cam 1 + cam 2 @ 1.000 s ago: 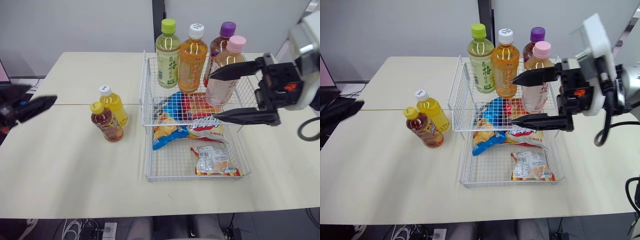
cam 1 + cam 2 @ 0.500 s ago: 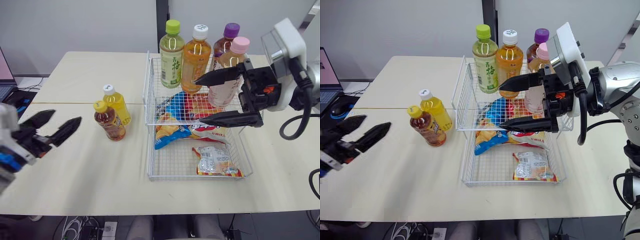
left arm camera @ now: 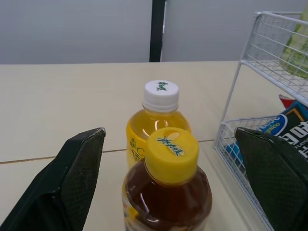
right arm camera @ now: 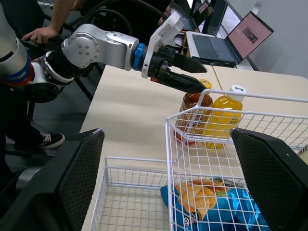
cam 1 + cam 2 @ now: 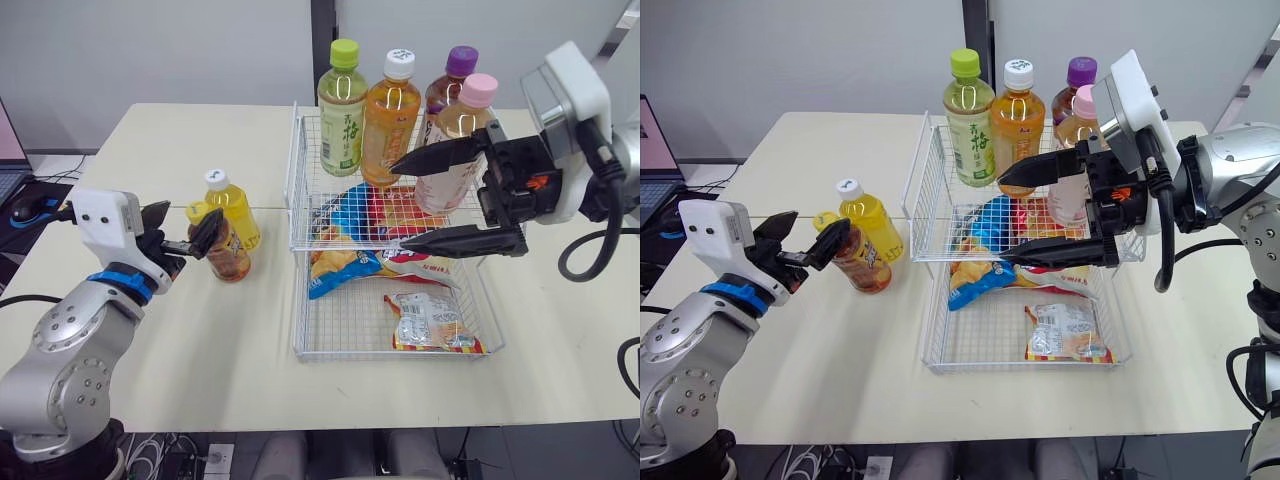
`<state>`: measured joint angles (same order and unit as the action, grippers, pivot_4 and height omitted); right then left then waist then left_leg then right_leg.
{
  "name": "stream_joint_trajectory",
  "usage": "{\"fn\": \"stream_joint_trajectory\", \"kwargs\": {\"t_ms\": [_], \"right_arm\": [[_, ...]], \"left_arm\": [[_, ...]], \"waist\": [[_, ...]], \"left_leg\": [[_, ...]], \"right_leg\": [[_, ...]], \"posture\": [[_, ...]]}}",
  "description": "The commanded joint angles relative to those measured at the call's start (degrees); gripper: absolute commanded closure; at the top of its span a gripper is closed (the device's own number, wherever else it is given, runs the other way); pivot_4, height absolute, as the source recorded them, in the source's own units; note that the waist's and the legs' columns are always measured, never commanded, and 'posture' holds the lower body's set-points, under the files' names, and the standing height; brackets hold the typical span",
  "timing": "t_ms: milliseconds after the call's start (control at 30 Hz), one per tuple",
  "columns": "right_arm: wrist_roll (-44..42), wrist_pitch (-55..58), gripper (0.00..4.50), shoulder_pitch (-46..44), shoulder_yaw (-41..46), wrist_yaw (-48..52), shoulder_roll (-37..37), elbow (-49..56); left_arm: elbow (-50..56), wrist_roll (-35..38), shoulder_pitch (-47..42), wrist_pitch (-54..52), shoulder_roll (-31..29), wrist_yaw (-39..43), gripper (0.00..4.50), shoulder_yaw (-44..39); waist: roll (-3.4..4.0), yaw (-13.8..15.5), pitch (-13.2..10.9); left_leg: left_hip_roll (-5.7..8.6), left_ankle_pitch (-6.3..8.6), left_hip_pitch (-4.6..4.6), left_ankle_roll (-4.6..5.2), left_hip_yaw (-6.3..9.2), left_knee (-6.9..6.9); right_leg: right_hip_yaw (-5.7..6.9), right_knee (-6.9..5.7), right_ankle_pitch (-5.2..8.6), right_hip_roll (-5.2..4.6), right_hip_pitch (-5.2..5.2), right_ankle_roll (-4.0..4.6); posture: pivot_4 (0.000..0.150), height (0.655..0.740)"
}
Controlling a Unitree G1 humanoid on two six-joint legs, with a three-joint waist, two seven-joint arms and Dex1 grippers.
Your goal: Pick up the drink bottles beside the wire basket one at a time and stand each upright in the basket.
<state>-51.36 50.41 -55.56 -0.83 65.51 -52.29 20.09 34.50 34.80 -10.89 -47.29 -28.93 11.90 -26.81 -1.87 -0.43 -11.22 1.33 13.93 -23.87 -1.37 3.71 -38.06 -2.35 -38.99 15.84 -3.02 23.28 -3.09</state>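
Note:
Two bottles stand on the table left of the wire basket (image 5: 296, 175): a brown tea bottle (image 5: 226, 256) with a yellow cap and, touching it behind, a yellow bottle (image 5: 236, 212) with a white cap. My left gripper (image 5: 183, 230) is open, its fingers on either side of the brown bottle (image 3: 168, 202) at cap height, not touching it. My right gripper (image 5: 400, 205) is open and holds nothing; it hangs over the basket's upper tier in front of the pink-capped bottle (image 5: 452, 150). Green (image 5: 341, 105), orange (image 5: 386, 115) and purple-capped (image 5: 446, 80) bottles stand upright there too.
A blue snack bag (image 5: 352, 215) and more snack packets (image 5: 430, 322) lie in the lower tier. A laptop (image 5: 652, 135) and a mouse (image 5: 38, 205) sit at the far left. A person's hand (image 4: 41, 33) rests beyond the table.
My left arm has swung in from the left edge, and its open gripper now brackets the brown bottle's cap. The right gripper has held its place over the basket.

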Motion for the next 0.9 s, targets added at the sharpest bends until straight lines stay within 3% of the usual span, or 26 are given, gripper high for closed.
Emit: {"fn": "stream_joint_trajectory", "kwargs": {"t_ms": [33, 267, 300, 367, 633, 900], "right_arm": [[-0.2, -0.05, 0.0, -1.38, 2.01, 0.42, -0.91, 1.21], [-0.35, 0.34, 0.0, -1.49, 2.49, 0.55, -1.24, 1.16], [-0.4, 0.43, 0.0, -1.49, 2.57, 0.55, -1.34, 1.18], [-0.53, 0.58, 0.0, -1.46, 2.72, 0.52, -1.51, 1.24], [-1.1, 1.62, 0.0, -1.26, 3.5, -0.24, -1.81, 1.89], [-1.1, 2.03, 0.0, -1.37, 4.68, -1.2, -2.46, 1.69]], "left_arm": [[-0.67, -0.68, -1.16, 1.86, -0.16, -0.53, 0.03, 0.36], [-4.31, -1.1, -3.05, 3.14, -1.0, 0.97, 0.03, 2.37], [-4.8, -1.27, -3.39, 3.36, -1.16, 1.2, 0.2, 2.74], [-5.55, -2.24, -3.76, 3.99, -1.59, 1.81, 0.62, 3.87], [-6.58, -3.55, -3.82, 4.77, -1.54, 2.73, 3.11, 6.15], [-1.81, -1.07, -0.96, 4.07, -1.29, 2.63, 3.13, 3.23]], "waist": [[0.0, 0.06, 0.0], [0.0, 0.14, 0.0], [0.0, 0.15, 0.0], [0.0, 0.15, 0.0], [0.0, 0.16, 0.0], [0.0, 0.13, 0.0]], "left_leg": [[0.0, 0.0, 0.0, 0.0, 0.0, 0.0], [0.0, 0.0, 0.0, 0.0, 0.02, 0.0], [0.01, 0.0, 0.0, 0.0, 0.01, 0.0], [0.01, 0.0, 0.0, 0.0, 0.02, 0.0], [0.01, 0.0, 0.0, 0.0, 0.02, 0.0], [0.01, 0.0, 0.0, 0.0, 0.01, 0.01]], "right_leg": [[0.0, 0.0, 0.0, 0.0, 0.0, 0.0], [0.02, 0.0, 0.0, 0.0, 0.0, 0.0], [0.02, 0.0, 0.0, 0.0, 0.0, 0.0], [0.02, 0.0, 0.0, 0.0, 0.0, 0.0], [0.01, 0.01, 0.0, 0.0, 0.0, 0.0], [0.0, 0.01, 0.0, -0.01, 0.0, 0.0]], "posture": [[0.15, 0.74], [0.15, 0.74], [0.15, 0.74], [0.15, 0.74], [0.15, 0.74], [0.15, 0.74]]}}
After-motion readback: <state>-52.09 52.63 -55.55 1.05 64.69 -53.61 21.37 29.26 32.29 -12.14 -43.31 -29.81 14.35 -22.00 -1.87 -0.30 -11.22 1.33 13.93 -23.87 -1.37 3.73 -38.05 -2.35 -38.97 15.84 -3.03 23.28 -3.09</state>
